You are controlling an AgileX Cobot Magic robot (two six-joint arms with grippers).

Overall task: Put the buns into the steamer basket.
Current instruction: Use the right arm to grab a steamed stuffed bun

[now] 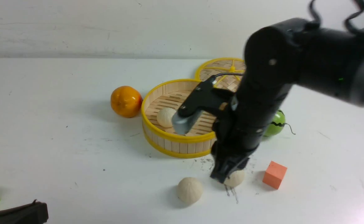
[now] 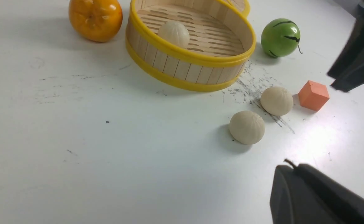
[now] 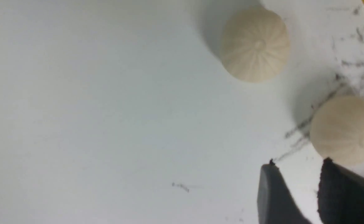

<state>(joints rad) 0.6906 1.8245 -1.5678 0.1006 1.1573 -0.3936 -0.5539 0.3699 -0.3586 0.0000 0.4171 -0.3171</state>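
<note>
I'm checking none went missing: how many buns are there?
3: one in the basket, on its slatted floor; two on the table, one of them farther from the orange block, the other beside it.

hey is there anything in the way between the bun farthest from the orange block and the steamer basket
Nothing visible stands on the table between that bun and the steamer basket; only the basket's own raised wall has to be cleared. The other loose bun sits off to the side.
</note>
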